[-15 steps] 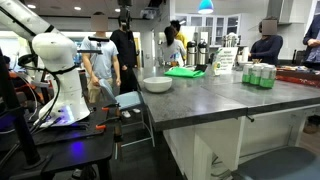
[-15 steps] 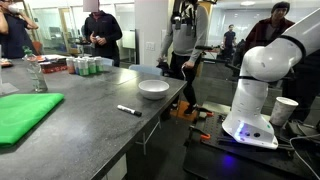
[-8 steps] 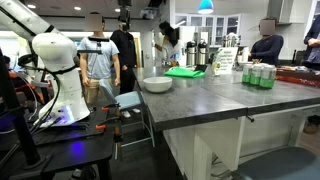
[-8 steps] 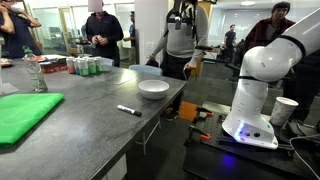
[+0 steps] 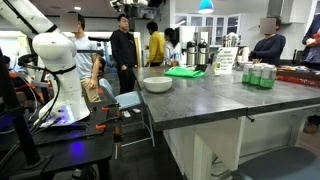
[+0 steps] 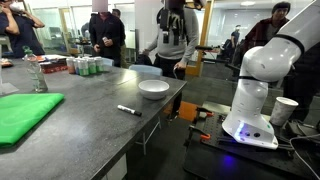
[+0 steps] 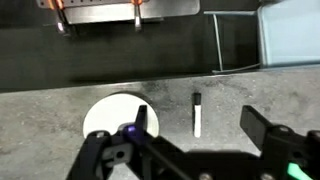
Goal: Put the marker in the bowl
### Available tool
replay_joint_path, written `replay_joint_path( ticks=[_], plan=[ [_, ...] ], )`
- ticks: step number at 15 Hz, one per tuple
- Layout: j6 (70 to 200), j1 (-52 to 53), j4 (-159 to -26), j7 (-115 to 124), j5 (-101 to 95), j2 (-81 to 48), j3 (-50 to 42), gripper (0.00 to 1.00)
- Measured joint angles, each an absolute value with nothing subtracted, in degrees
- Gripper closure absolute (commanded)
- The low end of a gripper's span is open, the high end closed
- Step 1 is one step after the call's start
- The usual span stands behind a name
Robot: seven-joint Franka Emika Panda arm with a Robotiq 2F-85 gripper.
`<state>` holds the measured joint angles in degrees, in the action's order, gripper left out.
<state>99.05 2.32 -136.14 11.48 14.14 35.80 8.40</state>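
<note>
The white bowl sits near the edge of the grey counter; it also shows in an exterior view. The marker, white with a black cap, lies on the counter a little in front of the bowl. In the wrist view the marker lies between my two dark fingers, far below them, with the bowl to its left. My gripper is open and empty, high above the counter. It shows at the top of both exterior views.
A folded green cloth lies on the counter. Several green cans and a bottle stand farther back. The robot's white base stands on a side table beside the counter. People walk behind the counter.
People in the background have moved. The bowl, the marker and the robot's base have not visibly moved.
</note>
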Motion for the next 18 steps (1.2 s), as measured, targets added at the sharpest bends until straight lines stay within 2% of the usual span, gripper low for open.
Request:
replay_joint_path(
  ticks=[8,13,18],
  plan=[
    [119.88,3.33,-134.22,11.66,7.27,16.2,13.1,0.0],
    [125.9,4.39,-131.04,17.6,4.68,4.57,13.08,0.0],
    [126.2,6.87,-125.81,26.71,0.98,-4.08,12.91,0.0]
  ],
)
